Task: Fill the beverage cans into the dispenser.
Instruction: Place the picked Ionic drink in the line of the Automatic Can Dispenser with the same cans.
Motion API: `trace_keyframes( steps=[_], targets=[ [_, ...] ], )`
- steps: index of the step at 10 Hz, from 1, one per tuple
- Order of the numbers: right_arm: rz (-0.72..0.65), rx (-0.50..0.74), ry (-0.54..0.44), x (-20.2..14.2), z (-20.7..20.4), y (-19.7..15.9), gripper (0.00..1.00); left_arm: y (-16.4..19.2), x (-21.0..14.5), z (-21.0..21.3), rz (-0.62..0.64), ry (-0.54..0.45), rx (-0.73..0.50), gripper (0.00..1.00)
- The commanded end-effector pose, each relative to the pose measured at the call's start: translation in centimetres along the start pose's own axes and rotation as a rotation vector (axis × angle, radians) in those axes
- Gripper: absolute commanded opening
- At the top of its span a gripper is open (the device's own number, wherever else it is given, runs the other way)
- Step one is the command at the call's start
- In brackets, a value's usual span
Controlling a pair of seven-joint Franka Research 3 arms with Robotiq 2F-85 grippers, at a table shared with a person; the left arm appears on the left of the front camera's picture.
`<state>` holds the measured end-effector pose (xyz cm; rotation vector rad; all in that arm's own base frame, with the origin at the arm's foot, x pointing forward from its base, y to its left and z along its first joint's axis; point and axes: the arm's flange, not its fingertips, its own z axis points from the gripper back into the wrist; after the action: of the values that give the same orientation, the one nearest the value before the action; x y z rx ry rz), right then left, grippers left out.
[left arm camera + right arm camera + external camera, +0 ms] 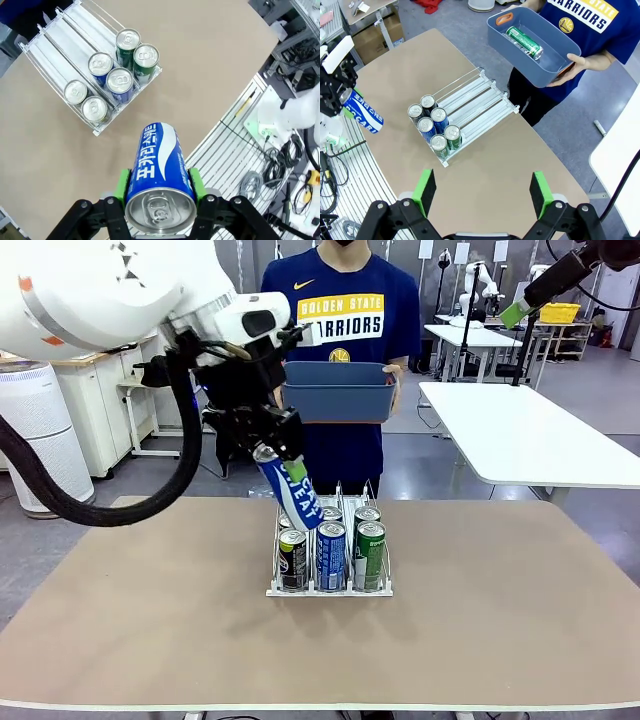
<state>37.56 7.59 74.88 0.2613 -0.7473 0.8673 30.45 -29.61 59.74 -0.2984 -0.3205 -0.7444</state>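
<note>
My left gripper (280, 460) is shut on a blue beverage can (298, 496) with white lettering, which hangs tilted above the back left of the dispenser (330, 591). In the left wrist view its green pads (121, 185) clamp the blue can (160, 167) near its silver top. The dispenser (60, 45) holds several upright cans at its front end: black, blue and green. My right gripper (482, 192) is open, high above the table, with nothing between its fingers. It also appears at the upper right (515, 312).
A person at the far side holds a blue-grey tub (338, 390) at chest height. A green can (524, 42) lies in the tub (555, 65). The back halves of the dispenser's lanes (475, 97) are bare. A white table (530, 435) stands at the right.
</note>
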Motion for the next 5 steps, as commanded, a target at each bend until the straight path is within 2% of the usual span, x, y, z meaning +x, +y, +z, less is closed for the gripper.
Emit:
trace_keyframes(
  steps=[1,3,5],
  targets=[
    [-0.001,-0.001,0.001,-0.1,0.0,0.0,1.00,-2.5,-0.2,-2.6,0.034,-0.060,0.100,0.57],
    [-0.001,-0.001,0.001,-0.1,0.0,0.0,1.00,-2.7,-0.3,-5.4,0.018,-0.075,0.133,0.57],
    [-0.001,-0.001,0.001,-0.1,0.0,0.0,1.00,-3.1,0.3,-7.7,-0.053,-0.132,0.167,0.57]
  ],
)
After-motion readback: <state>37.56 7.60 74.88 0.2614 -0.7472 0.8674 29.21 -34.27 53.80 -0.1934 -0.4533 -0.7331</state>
